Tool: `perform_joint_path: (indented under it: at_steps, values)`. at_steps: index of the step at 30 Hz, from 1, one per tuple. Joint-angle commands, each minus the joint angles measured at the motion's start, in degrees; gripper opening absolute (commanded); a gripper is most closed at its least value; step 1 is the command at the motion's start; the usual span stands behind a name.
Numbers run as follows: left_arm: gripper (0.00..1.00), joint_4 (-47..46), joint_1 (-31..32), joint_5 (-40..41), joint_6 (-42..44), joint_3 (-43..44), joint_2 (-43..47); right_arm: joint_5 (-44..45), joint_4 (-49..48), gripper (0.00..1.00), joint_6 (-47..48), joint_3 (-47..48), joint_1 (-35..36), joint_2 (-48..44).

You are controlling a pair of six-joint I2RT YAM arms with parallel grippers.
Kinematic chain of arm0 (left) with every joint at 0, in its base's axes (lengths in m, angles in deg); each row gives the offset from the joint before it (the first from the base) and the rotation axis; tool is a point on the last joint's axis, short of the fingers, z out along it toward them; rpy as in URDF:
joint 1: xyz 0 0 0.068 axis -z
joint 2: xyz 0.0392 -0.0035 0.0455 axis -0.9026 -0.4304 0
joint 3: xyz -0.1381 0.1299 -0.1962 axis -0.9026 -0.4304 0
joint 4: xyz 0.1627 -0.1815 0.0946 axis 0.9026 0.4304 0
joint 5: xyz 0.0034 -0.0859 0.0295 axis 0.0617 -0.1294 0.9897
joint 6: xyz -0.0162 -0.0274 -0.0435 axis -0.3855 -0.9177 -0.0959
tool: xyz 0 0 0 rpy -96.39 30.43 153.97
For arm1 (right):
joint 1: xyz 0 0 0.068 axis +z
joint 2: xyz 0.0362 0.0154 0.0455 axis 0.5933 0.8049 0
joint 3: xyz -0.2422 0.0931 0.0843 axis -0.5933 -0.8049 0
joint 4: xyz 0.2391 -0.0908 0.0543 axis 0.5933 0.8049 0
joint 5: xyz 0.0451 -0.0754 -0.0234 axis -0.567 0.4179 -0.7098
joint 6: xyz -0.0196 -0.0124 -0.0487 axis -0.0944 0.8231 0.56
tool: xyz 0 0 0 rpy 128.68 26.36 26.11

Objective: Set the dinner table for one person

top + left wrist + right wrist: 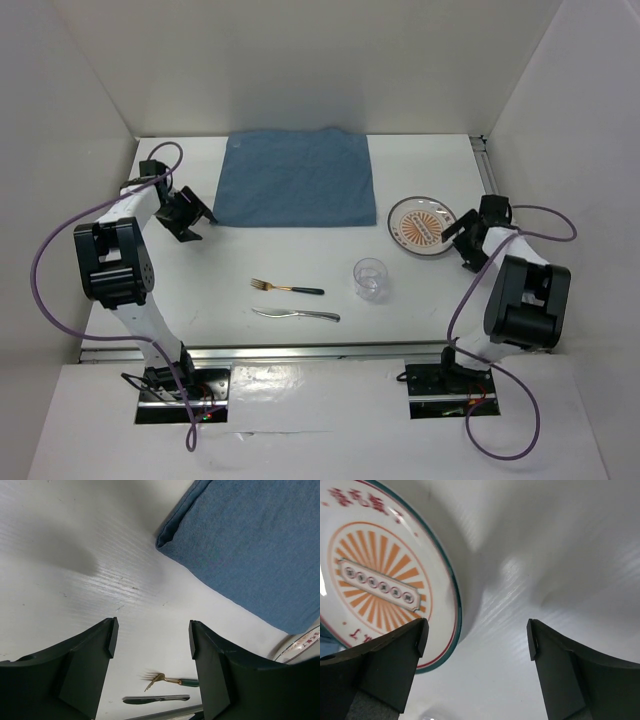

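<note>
Right gripper, fingers apart, hangs by the plate at left; best to pinch its rim gently. Left gripper is wide apart too.

White table seen from above. A blue cloth lies at the back, an orange-patterned plate to its right, a clear glass nearer. A fork and knife lie side by side at the front. The right gripper seems to touch the plate's rim.

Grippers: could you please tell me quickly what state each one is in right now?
Left gripper: open, holding nothing.
Right gripper: open, holding nothing, near the plate.
</note>
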Motion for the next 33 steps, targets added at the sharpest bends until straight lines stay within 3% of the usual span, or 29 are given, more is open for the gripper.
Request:
perform_joint_path:
  at_steps: [1,6,8,13,17,18,24,27,28,33]
  values:
    - [0.76,0.64,0.05,0.41,1.82,1.74,2.43,3.93,1.99,0.92,1.63,0.88,0.46,-8.46]
    - [0.75,-0.76,0.05,1.02,1.82,2.27,0.16,5.76,1.99,0.84,3.66,8.6,10.91,-10.86]
    - [0.75,-1.29,0.05,0.5,1.82,3.93,-1.69,5.77,2.95,0.75,3.66,11.24,14.96,-8.59]
    - [0.72,0.55,1.98,5.23,0.77,9.46,-6.44,-6.4,-0.02,0.59,1.03,14.86,24.28,-0.86]
    - [0.72,2.39,3.13,6.47,0.76,14.38,-9.87,-8.82,-3.54,0.61,-2.39,16.17,27.8,5.74]
    - [0.72,3.01,3.82,7.43,0.76,14.39,-10.74,-10.47,-4.42,0.65,-2.92,16.7,28.5,8.01]
    - [0.72,3.01,4.97,9.64,0.24,14.49,-13.03,-10.76,-5.75,0.65,-5.56,19.07,30.09,14.17]
    - [0.62,3.01,5.5,9.64,0.24,14.48,-14.27,-10.23,-6.79,0.65,-6.97,19.08,30.09,16.9]
    - [0.53,3.01,5.5,9.64,-0.28,14.48,-15.05,-9.62,-6.8,0.65,-7.49,19.6,30.09,17.44]
    - [0.26,3.01,5.5,10.16,-0.29,15.54,-16.28,-8.29,-9.52,0.62,-8.03,20.92,30.09,20.6]
